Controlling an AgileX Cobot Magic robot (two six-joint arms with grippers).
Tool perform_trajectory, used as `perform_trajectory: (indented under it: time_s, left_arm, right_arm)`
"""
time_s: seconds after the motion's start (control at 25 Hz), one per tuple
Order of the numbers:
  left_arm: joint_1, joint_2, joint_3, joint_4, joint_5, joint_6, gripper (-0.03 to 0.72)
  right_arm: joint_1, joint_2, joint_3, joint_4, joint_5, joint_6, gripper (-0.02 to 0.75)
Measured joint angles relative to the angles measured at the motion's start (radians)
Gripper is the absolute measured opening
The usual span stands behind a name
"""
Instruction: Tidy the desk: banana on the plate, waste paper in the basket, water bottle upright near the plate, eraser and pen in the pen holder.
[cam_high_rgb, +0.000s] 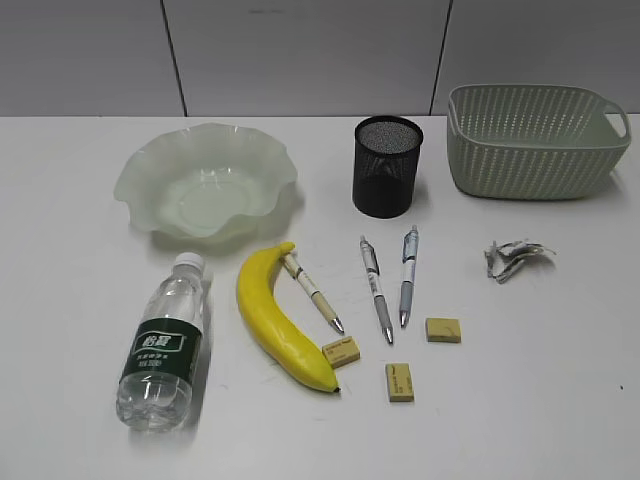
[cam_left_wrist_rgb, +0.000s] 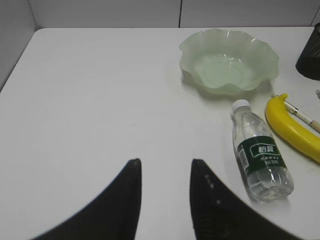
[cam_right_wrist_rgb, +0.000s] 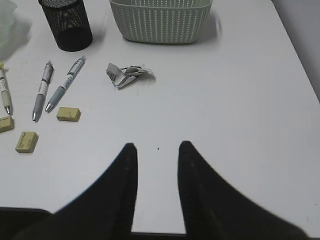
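A yellow banana (cam_high_rgb: 277, 318) lies beside a water bottle (cam_high_rgb: 165, 343) that lies on its side, below the pale green wavy plate (cam_high_rgb: 205, 185). Three pens (cam_high_rgb: 377, 288) and three tan erasers (cam_high_rgb: 399, 381) lie in the middle. Crumpled waste paper (cam_high_rgb: 516, 257) lies right of them. The black mesh pen holder (cam_high_rgb: 387, 166) and the grey-green basket (cam_high_rgb: 535, 140) stand at the back. My left gripper (cam_left_wrist_rgb: 164, 164) is open and empty, left of the bottle (cam_left_wrist_rgb: 260, 153). My right gripper (cam_right_wrist_rgb: 157, 146) is open and empty, below the paper (cam_right_wrist_rgb: 127, 74). Neither arm shows in the exterior view.
The white table ends at a grey panelled wall behind the plate and basket. In the right wrist view the table's near edge (cam_right_wrist_rgb: 160, 233) lies just under the fingers.
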Motion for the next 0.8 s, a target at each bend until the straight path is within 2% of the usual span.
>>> perform_trajectory:
  time_s: [0.12,0.2,0.4,0.52,0.6,0.68,0.72,0.76,0.8]
  left_arm:
    - [0.0,0.023,-0.008,-0.045,-0.023,0.016,0.247]
    - [0.0,0.105,-0.024,-0.129,-0.096,0.069,0.247]
    - [0.0,0.536,-0.081,-0.368,-0.302,0.361,0.247]
    - [-0.019,0.82,-0.179,-0.512,-0.358,0.529,0.241]
    - [-0.09,1.007,-0.257,-0.541,-0.379,0.584,0.237]
    - [-0.212,1.131,-0.347,-0.533,-0.392,0.595,0.236]
    - [-0.397,1.248,-0.447,-0.451,-0.411,0.525,0.237]
    - [-0.397,1.248,-0.447,-0.451,-0.411,0.525,0.237]
    - [-0.481,1.312,-0.499,-0.353,-0.411,0.447,0.237]
  right_arm:
    - [0.0,0.0,0.0,0.0,0.0,0.0,0.238]
    - [0.0,0.0,0.0,0.0,0.0,0.0,0.238]
    - [0.0,0.0,0.0,0.0,0.0,0.0,0.238]
    - [0.0,0.0,0.0,0.0,0.0,0.0,0.238]
    - [0.0,0.0,0.0,0.0,0.0,0.0,0.238]
    - [0.0,0.0,0.0,0.0,0.0,0.0,0.238]
    - [0.0,0.0,0.0,0.0,0.0,0.0,0.238]
    - [0.0,0.0,0.0,0.0,0.0,0.0,0.238]
    - [0.0,0.0,0.0,0.0,0.0,0.0,0.238]
